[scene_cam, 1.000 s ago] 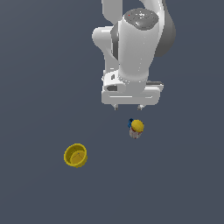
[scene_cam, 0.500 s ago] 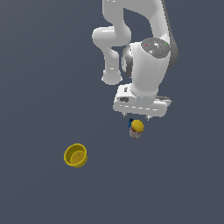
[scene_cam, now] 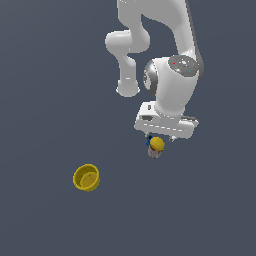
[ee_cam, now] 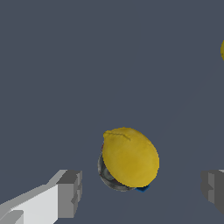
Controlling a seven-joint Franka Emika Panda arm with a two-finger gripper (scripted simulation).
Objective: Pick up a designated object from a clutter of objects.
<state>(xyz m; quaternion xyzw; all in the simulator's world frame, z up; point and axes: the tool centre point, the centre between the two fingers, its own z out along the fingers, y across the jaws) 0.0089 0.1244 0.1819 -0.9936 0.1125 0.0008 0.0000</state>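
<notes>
Yellow lemon (ee_cam: 130, 156) between spread end effector (ee_cam: 142, 192) fingers in wrist view, cup (scene_cam: 86, 177) clear only in exterior view

Plain dark grey-blue ground (scene_cam: 45, 75) — flat, evenly lit throughout.

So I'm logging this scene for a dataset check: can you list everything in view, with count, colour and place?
lemon-like ball: one, yellow-orange, under the tool, lying over the small pieces.
whitish piece: one, whitish with a dark grey top, beneath the ball.
blue bit: one, blue, peeking out at the ball's edge.
yellow cup: one, hollow, apart from the cluster towards the exterior view's left.
floor: dark grey, flat.
arm: one, white.
tool: one, grey fingers spread either side of the ball, not touching.
</notes>
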